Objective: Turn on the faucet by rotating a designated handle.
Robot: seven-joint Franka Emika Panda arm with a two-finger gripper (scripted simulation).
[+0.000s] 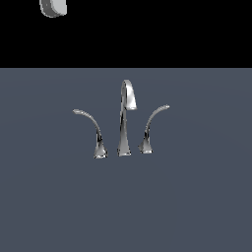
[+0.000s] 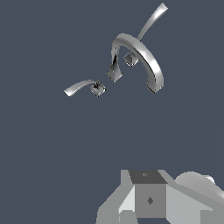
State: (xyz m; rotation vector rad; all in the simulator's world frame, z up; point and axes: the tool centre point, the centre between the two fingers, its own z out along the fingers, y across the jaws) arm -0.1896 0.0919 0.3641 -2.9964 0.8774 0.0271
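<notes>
The chrome faucet stands on the dark grey surface: a tall hooked spout between two curved levers. The handle is the longer lever on the exterior view's left, arching over to a flat level tip. The shorter lever with the upturned tip is on the right. In the wrist view the handle lies nearest me, with the spout and the shorter lever beyond it. My gripper hangs high above and well away from the faucet, touching nothing. Only a grey part of the gripper shows in the exterior view. Its fingers are not clearly visible.
The flat dark grey surface stretches around the faucet. A black background fills the upper part of the exterior view.
</notes>
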